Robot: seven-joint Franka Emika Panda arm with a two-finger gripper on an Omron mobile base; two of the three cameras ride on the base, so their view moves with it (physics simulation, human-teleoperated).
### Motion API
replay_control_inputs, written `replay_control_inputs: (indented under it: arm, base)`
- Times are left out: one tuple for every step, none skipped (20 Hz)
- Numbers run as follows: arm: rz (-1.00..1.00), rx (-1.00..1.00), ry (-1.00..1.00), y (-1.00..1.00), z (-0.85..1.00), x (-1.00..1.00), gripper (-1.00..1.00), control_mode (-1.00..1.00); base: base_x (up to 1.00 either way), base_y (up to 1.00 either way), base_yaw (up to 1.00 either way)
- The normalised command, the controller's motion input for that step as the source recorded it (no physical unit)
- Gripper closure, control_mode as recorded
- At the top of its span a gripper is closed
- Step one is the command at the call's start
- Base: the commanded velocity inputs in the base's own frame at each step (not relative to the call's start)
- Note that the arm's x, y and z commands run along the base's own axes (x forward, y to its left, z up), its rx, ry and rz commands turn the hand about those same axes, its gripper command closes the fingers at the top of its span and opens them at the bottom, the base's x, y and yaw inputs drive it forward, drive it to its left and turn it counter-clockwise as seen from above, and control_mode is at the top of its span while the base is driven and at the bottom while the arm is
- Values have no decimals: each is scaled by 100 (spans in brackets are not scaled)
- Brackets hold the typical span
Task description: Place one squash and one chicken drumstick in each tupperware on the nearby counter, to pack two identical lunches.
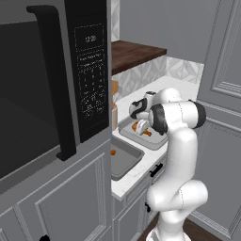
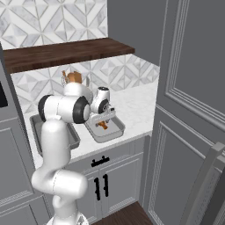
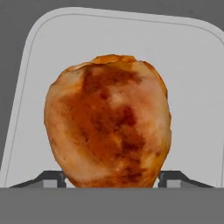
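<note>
A browned chicken drumstick [image 3: 107,122] lies in a grey tupperware [image 3: 192,65] on the white counter [image 2: 134,103]. My gripper [image 3: 111,177] hangs just above it, open, one fingertip [image 3: 52,177] on each side of the meat. The base views show the same drumstick [image 1: 141,127] [image 2: 103,125] under the gripper [image 1: 140,120] [image 2: 101,117], inside that tupperware [image 1: 157,141] [image 2: 115,132]. A second tupperware [image 1: 127,160] [image 2: 36,125] sits beside it, with a small orange bit [image 1: 113,152] at its edge. Whether that bit is a squash I cannot tell.
A black microwave [image 1: 47,94] stands close on the left. A dark wooden shelf [image 2: 66,50] runs above the counter. Orange-brown things [image 2: 71,78] stand at the back wall. Tall grey cabinet panels [image 2: 189,110] close off the right side.
</note>
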Motion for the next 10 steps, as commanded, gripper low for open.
replay_control_inputs:
  arm:
    - [0,0,0,0,0,0,-100,-100]
    - [0,0,0,0,0,0,-100,-100]
    - [0,0,0,0,6,0,-100,-100]
    - [0,0,0,0,20,0,-100,-100]
    - [0,0,0,0,34,0,-100,-100]
    - [0,0,2,0,64,0,-100,-100]
    - [0,0,0,-1,78,0,-100,-100]
    - [0,0,0,-2,98,0,-100,-100]
    - [0,0,0,-1,100,-12,-100,-100]
    - [0,0,-4,0,100,-14,-100,-100]
  base:
    - [0,0,0]
    - [0,0,0]
    - [0,0,0]
    - [0,0,0]
    - [0,0,0]
    - [0,0,0]
    - [0,0,0]
    - [0,0,0]
    - [0,0,0]
    - [0,0,0]
